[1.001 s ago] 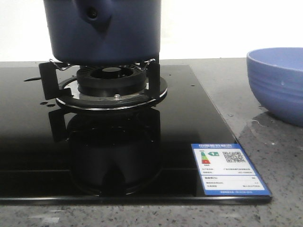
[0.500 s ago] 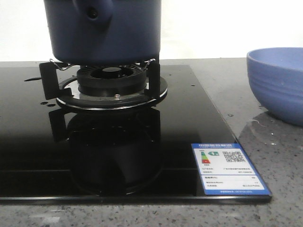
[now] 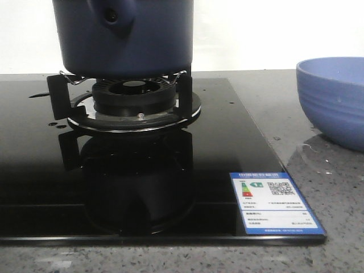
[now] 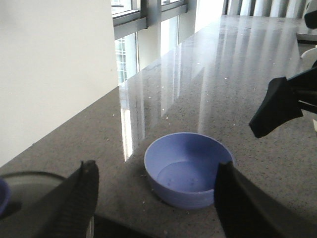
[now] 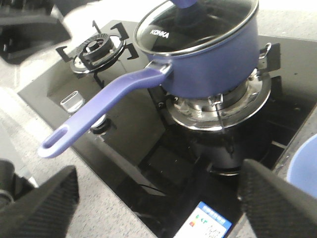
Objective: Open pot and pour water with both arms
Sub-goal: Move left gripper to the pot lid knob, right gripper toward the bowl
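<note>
The dark navy-blue pot [image 3: 125,40] stands on the burner [image 3: 133,102] of the black hob, with its handle lug facing the front camera. In the right wrist view the pot [image 5: 218,59] carries a glass lid [image 5: 198,22] with a blue knob, and its long handle [image 5: 99,106] points toward the counter's front. My right gripper [image 5: 156,198] is open and empty, above the hob's front edge. My left gripper [image 4: 156,191] is open and empty, above the counter near the periwinkle bowl [image 4: 188,168]. Neither gripper shows in the front view.
The periwinkle bowl [image 3: 333,99] sits on the grey counter right of the hob. A blue energy label [image 3: 276,202] is stuck on the hob's front right corner. A second burner [image 5: 96,49] and a knob [image 5: 74,101] lie beyond the pot's handle. The right arm's finger [image 4: 280,104] shows in the left wrist view.
</note>
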Tool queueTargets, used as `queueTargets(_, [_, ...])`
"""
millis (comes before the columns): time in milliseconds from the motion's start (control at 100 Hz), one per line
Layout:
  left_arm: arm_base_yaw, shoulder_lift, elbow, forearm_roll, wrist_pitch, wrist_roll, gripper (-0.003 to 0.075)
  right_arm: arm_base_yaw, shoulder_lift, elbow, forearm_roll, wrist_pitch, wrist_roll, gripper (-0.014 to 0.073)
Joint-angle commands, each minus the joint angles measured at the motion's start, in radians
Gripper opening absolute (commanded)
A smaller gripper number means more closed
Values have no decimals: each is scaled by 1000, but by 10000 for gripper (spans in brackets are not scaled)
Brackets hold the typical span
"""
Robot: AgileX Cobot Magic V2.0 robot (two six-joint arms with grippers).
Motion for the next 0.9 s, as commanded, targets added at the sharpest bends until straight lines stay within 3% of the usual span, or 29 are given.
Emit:
queueTargets(0, [11, 61, -111, -95, 113, 14, 440, -4, 10, -32, 48, -55, -15, 617])
queueTargets(140, [60, 180, -234, -178, 241, 14, 440, -4, 10, -32, 43, -77, -15, 617])
queueTargets(460, [199, 228, -273, -70, 213, 14, 443, -4, 10, -32, 0, -96, -15, 617])
queueTargets(590, [253, 229, -253, -72, 174, 14, 493, -4, 10, -32, -12, -96, -15, 617])
queueTargets(730, [264, 249, -246, -74, 114, 15, 560, -4, 10, -32, -12, -100, -15, 617])
queueTargets(890, [255, 306, -246, -85, 116, 79, 568, -4, 10, -32, -12, -106, -15, 617])
